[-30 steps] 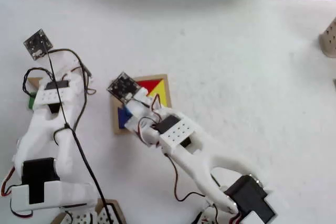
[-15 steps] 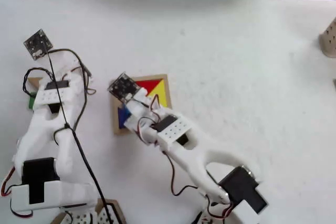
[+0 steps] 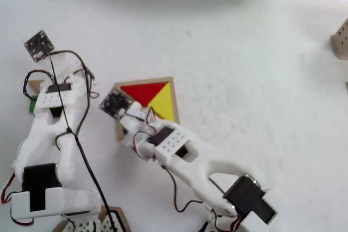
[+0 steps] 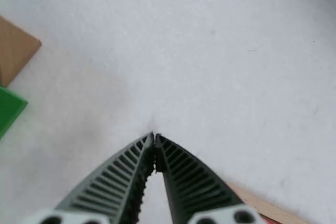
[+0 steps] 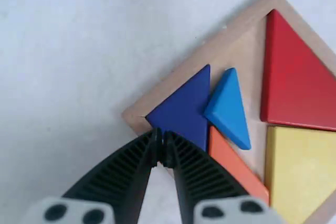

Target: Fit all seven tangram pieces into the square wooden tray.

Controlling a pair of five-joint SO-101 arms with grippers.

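The square wooden tray [image 3: 173, 82] [image 5: 210, 51] lies mid-table. It holds a red triangle [image 3: 142, 92] [image 5: 294, 77], a yellow triangle [image 3: 164, 106] [image 5: 299, 166], an orange piece [image 5: 236, 174], a dark blue triangle [image 5: 181, 111] and a light blue triangle [image 5: 228, 106] lying askew. My right gripper [image 5: 161, 137] is shut with nothing in it, its tips at the tray's corner by the dark blue triangle. The right arm [image 3: 168, 142] covers the tray's near left part. My left gripper [image 4: 154, 139] is shut over bare table, with a green piece [image 4: 8, 111] [image 3: 32, 105] and a tan piece [image 4: 16, 48] [image 3: 33, 85] beside it.
The left arm [image 3: 51, 99] stands at the table's left with loose black cables [image 3: 81, 156] trailing toward the front. A pegged wooden block [image 3: 340, 39] sits at the right edge. A wooden base [image 3: 117, 218] shows at the front. The table is bare white to the right and far side.
The right arm has drawn back toward the left and front, uncovering the red triangle and hiding the dark blue one in the high view. The left arm has not moved.
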